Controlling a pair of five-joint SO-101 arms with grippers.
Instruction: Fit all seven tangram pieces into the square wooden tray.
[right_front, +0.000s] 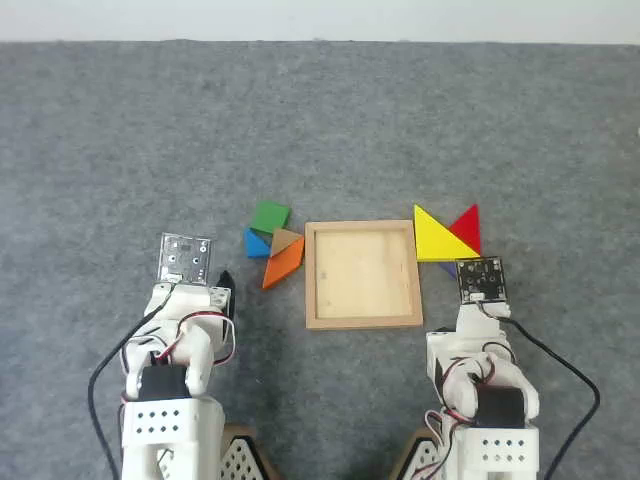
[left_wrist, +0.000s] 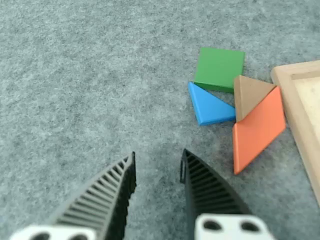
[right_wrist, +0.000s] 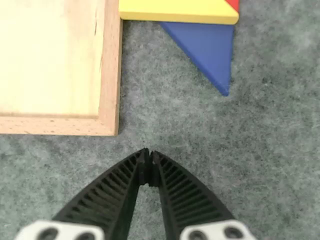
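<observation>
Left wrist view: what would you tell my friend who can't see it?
The left gripper, open, hangs over a grey mat. Ahead lie a green square, blue triangle, brown triangle and orange parallelogram, beside the wooden tray's corner.

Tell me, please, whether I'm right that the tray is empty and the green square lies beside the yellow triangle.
Not quite: the tray is empty, but the green square lies across the tray from the yellow triangle, as the high view shows.

tray (right_front: 363, 321) centre | four pieces (right_front: 283, 262) clustered just left | three triangles (right_front: 436, 238) right, by far corner
</observation>
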